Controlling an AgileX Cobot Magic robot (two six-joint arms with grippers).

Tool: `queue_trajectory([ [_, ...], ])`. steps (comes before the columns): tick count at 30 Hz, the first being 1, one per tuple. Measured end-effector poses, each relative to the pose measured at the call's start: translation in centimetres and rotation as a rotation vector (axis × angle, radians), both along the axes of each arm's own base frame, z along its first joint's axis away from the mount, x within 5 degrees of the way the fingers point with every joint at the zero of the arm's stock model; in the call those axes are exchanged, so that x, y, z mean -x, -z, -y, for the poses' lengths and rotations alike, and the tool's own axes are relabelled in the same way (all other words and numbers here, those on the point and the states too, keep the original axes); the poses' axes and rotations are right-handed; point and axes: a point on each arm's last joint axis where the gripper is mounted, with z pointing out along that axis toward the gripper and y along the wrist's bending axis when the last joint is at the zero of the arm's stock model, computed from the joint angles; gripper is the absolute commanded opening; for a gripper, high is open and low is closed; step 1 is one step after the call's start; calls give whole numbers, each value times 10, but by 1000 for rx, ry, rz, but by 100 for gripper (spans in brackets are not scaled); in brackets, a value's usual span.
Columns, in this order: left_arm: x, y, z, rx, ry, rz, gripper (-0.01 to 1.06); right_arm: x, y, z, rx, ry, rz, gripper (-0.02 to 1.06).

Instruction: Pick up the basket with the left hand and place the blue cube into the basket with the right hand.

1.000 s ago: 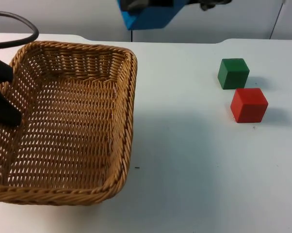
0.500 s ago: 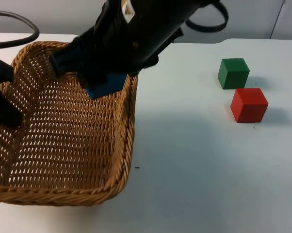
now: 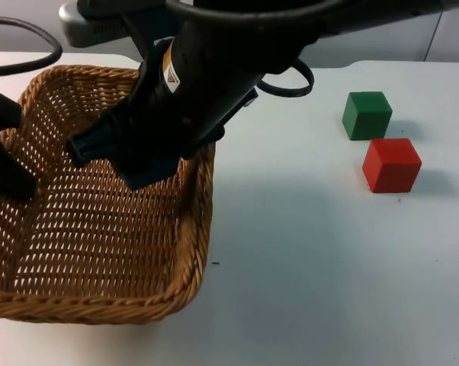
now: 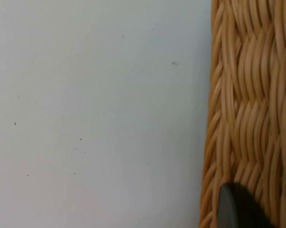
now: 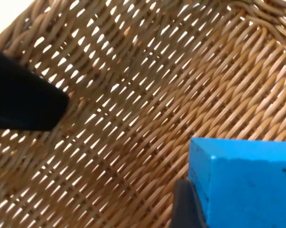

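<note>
A: In the top view, what is the right arm doing?

B: It is reaching across the woven tan wicker basket, with the right end effector hanging low over the basket's far inner part. A dark blue edge under the fingers is the blue cube, so the end effector is clamped on it. The basket is sitting at the left of the white counter.

A: And the left arm?

B: The left end effector is gripping the basket's left rim. Well off to the right, a green cube and a red cube are standing close together on the counter.

A: What is the left wrist view giving?

B: The basket's braided rim is running beside bare counter, with a black fingertip lying against the weave, which fits a hold on the rim.

A: And the right wrist view?

B: The bright blue cube is sitting against a black finger, and the open weave of the basket is lying directly beneath it. That is the relation that matters: the basket floor is straight below the cube, inside the walls, so the release probably calls for little more than opening the fingers. The dark bar beyond is likely the left arm's finger on the rim, well apart from the cube.
</note>
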Motion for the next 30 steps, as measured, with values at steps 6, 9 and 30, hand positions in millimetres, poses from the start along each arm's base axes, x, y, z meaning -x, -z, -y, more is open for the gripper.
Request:
queue_trajectory([
  [6, 0, 0, 0, 3, -1, 0, 0, 0, 1, 0, -1, -4, 3, 69],
  [9, 0, 0, 0, 2, -3, 0, 0, 0, 0, -1, -9, -7, 7, 82],
  [30, -1, 0, 0, 5, -6, 5, 0, 33, -118, 43, -110, -95, 221, 82],
])
